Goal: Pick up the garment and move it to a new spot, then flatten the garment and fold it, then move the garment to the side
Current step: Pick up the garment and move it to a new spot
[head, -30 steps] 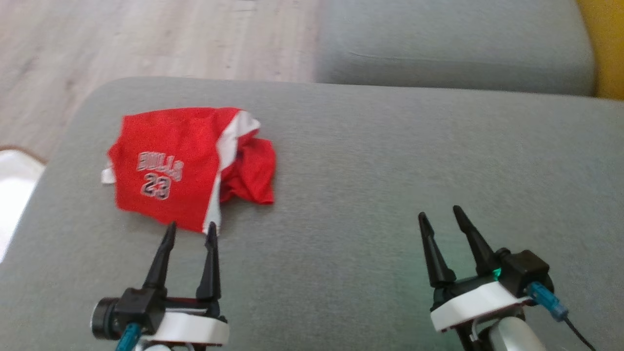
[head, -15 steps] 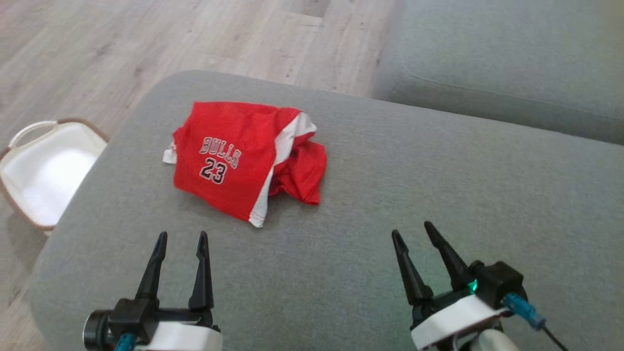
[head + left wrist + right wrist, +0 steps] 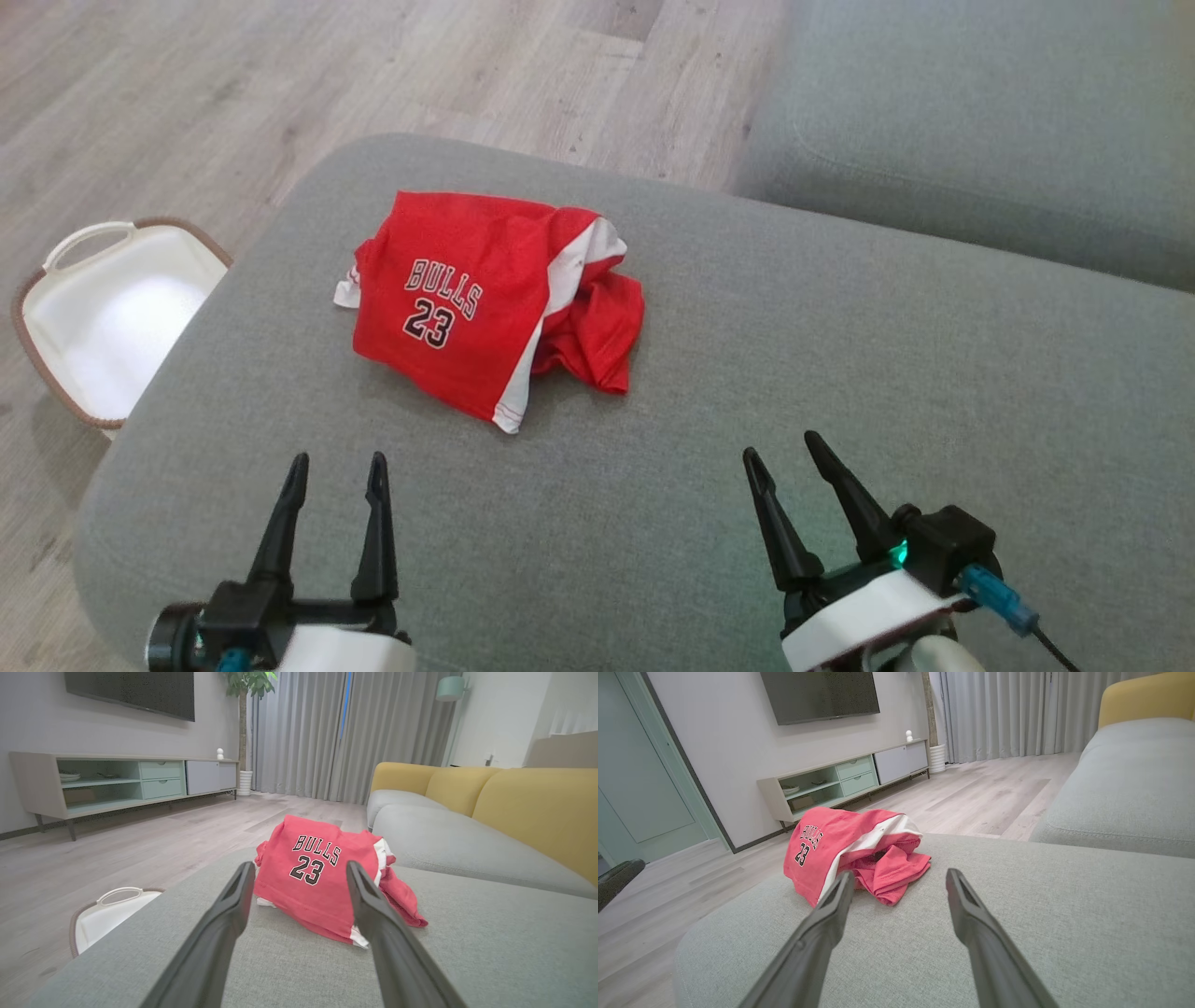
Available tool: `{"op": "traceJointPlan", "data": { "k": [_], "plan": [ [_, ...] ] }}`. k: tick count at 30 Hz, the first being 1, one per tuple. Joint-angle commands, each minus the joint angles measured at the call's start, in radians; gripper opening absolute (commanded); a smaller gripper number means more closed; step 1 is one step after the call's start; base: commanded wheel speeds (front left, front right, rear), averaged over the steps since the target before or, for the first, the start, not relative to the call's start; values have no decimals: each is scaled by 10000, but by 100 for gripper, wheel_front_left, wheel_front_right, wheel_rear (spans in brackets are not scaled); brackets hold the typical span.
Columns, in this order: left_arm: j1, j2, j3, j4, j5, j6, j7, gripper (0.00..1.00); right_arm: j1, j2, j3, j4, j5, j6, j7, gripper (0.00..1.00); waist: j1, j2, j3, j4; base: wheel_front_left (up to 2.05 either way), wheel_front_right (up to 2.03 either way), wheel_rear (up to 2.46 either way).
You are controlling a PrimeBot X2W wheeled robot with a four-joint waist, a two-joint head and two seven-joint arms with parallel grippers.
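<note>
"Starting at the fingers: how do they stand?" asked the 1st inspector.

"Both pairs are released," said the 2nd. "The left gripper [image 3: 338, 459] has its 2 fingers spread with nothing between them, and the right gripper [image 3: 780, 444] is the same. Both are held over the near part of the grey sofa seat [image 3: 794, 355] and touch no cloth."

"And the garment [image 3: 467, 308]?"

"It is a red jersey, crumpled on the far left part of the seat, apart from both grippers. It is not flat. The printed panel faces up on the left and a bunched red fold sits at its right. A white basket [image 3: 112, 317] stands on the floor just past the seat's left edge."

"Which way does it lie from the fingers?"

"It lies ahead of the left pair and slightly to the right. In the left wrist view its printed part shows between the 2 fingers and the rest runs on past the right-hand one. From the right pair it lies ahead and well off to the left — beyond the left-hand finger in the right wrist view."

"Long axis?"

"Roughly across the robot's front. The white-trimmed near corner [image 3: 509, 420] points back toward the gap between the arms."

"Judgement?"

"The left arm is nearer and better aligned — a straight reach should meet the near hem. The right arm would have to swing across. Pick-up has not yet begun."
</note>
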Motion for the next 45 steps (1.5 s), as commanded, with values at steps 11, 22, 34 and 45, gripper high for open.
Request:
{"op": "traceJointPlan", "data": {
  "k": [11,22,34,45],
  "plan": [
    [-2942,809,909,549,489,-631,-95,100,-708,-52,-467,-650,-314,-7,-109,100,1,0,1394,-695,0,0,0],
    [-7416,2535,-805,3958,-353,-845,1155,100,-1473,-52,-1199,-1071,-753,-7,-109,100,1,0,3048,-1507,0,0,0],
    [-9468,3764,-4187,6213,-3519,-850,3610,100,-2049,-52,-1351,-1344,-609,-7,-109,100,1,0,4001,-2304,0,0,0],
    [-10072,4231,-5082,5979,-5275,-850,1958,0,-2058,-52,-1374,-1231,-478,-7,-109,100,1,0,3610,-2361,0,0,0]
  ]
}}
